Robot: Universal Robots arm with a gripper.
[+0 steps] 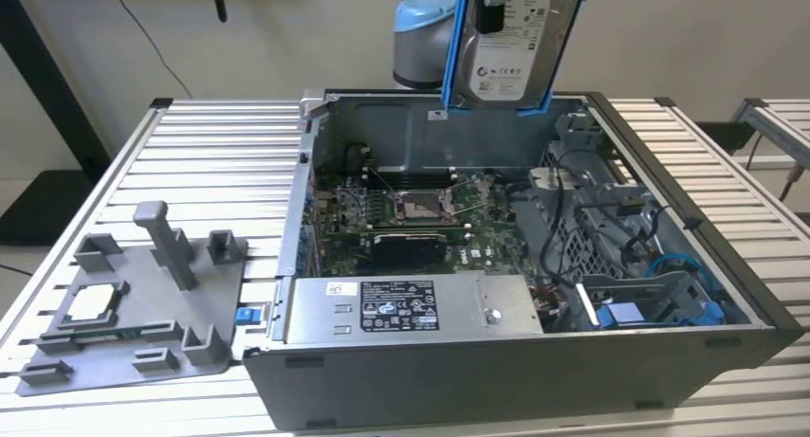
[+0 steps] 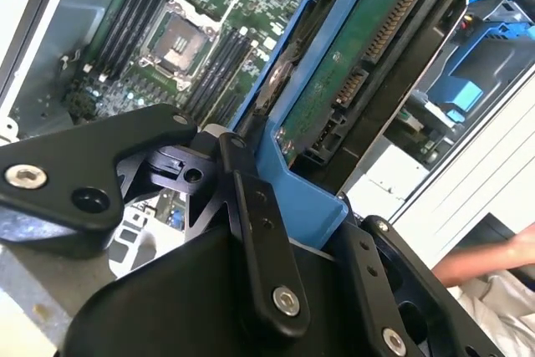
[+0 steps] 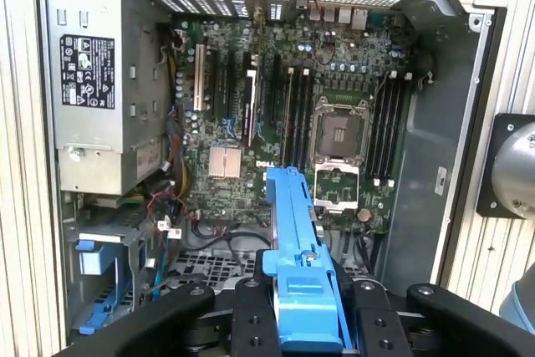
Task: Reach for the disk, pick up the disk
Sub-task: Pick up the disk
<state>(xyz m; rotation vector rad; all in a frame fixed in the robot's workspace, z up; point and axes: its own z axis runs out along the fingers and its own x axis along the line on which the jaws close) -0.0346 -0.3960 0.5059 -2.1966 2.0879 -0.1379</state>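
Gripping the disk (image 1: 509, 48) across its broad faces, the fingers (image 3: 251, 323) are risking it slipping down onto the open computer case (image 1: 708, 266).

Disk (image 1: 513, 44) top cut by exterior view's edge; grip there hidden.

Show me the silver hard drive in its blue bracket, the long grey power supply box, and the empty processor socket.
disk (image 1: 510, 39), exterior view, white label.
power supply box (image 1: 405, 309), exterior view, top face.
processor socket (image 3: 343, 133), first wrist view, centre.
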